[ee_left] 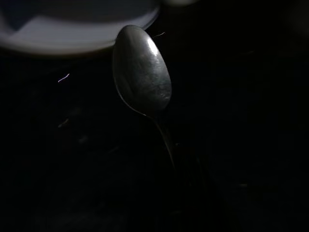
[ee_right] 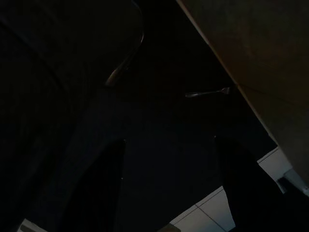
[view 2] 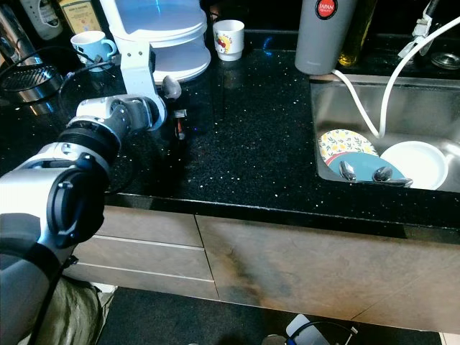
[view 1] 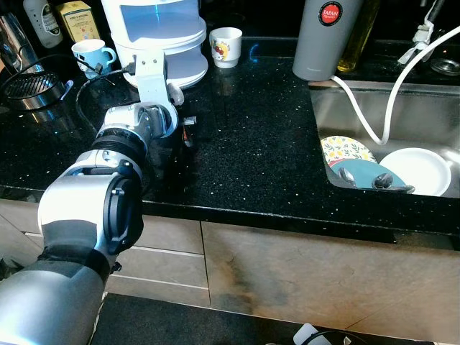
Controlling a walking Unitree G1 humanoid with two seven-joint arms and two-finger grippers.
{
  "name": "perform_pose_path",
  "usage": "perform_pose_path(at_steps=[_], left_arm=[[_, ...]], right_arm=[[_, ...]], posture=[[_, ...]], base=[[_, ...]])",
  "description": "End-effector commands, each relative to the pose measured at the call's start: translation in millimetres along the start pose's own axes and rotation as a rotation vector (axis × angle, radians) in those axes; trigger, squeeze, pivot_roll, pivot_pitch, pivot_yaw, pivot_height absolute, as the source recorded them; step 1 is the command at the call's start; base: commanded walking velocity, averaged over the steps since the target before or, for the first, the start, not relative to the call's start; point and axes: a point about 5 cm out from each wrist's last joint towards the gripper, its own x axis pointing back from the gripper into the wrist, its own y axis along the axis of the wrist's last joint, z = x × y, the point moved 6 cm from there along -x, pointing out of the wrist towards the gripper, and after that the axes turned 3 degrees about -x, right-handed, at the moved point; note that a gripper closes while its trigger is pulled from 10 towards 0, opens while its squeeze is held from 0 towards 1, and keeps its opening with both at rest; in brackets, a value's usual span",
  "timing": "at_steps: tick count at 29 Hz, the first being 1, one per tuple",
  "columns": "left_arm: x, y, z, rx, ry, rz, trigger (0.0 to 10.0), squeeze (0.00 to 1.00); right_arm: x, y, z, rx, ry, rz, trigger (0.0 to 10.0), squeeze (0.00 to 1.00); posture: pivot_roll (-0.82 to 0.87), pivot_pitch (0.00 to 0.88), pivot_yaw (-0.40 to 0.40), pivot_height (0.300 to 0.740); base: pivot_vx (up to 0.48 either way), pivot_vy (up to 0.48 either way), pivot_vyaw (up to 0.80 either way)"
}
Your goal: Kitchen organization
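My left gripper (view 2: 178,121) reaches over the black countertop (view 1: 251,144), shut on the handle of a metal spoon (view 2: 171,86). The spoon's bowl (ee_left: 142,72) points up toward the base of the white tiered container (view 1: 158,36). In the sink (view 1: 320,129) at the right lie a floral plate (view 1: 345,149), a teal plate (view 1: 366,172) with two spoons (view 2: 347,170) on it, and a white plate (view 1: 417,169). My right gripper (ee_right: 169,193) hangs idle in the dark beside the cabinet front, its fingers (ee_right: 96,188) apart.
A blue-rimmed mug (view 1: 92,54) and a white patterned cup (view 1: 226,46) stand at the back of the counter. A grey flask (view 1: 327,39) stands by the sink, and a white hose (view 1: 359,115) runs into it. A coffee machine's slotted drip tray sits far left.
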Motion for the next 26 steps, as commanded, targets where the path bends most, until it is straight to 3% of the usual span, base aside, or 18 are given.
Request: perform_pose_path(at_steps=[1,6,12,14,16,20,24,26], left_arm=[[3.6,23,-21.0,-0.045,-0.095,-0.056,0.0,0.00],[9.7,38,-38.8,-0.028,-0.236,-0.104,0.0,0.00],[30.2,39,-68.8,0.014,-0.595,-0.160,0.0,0.00],[30.2,39,-68.8,0.014,-0.595,-0.160,0.0,0.00],[41.8,25,-76.0,0.023,-0.743,-0.160,0.0,0.00],[51.2,13,-76.4,0.034,-0.824,-0.160,0.0,0.00],[77.2,1,-74.6,0.066,-0.957,-0.194,0.0,0.00],[83.1,-1,-76.1,0.058,-0.980,-0.202,0.0,0.00]], right_arm=[[0.1,-2,1.0,-0.003,0.002,0.009,10.0,0.00],[-0.3,-1,1.3,-0.008,0.000,0.005,10.0,0.00],[-0.6,2,5.5,-0.058,0.024,-0.009,10.0,0.00],[-0.6,2,5.5,-0.058,0.024,-0.009,10.0,0.00],[-0.7,1,6.2,-0.061,0.027,-0.002,10.0,0.00],[-0.8,1,6.2,-0.066,0.026,-0.001,10.0,0.00],[-0.8,2,5.1,-0.067,0.025,-0.003,10.0,0.00],[-0.8,2,4.7,-0.066,0.025,-0.002,10.0,0.00]], posture=[[-0.05,0.070,0.034,0.740],[-0.05,0.061,0.038,0.740],[-0.06,0.028,0.041,0.740],[-0.06,0.028,0.041,0.740],[-0.06,0.016,0.039,0.740],[-0.06,0.019,0.041,0.740],[-0.06,0.025,0.040,0.740],[-0.06,0.024,0.037,0.740]], base=[[0.000,0.000,0.00],[0.000,0.000,0.00],[0.000,0.000,0.00],[0.000,0.000,0.00],[0.000,0.000,0.00],[0.000,0.000,0.00],[0.000,0.000,-0.45],[0.000,0.000,-0.78]])
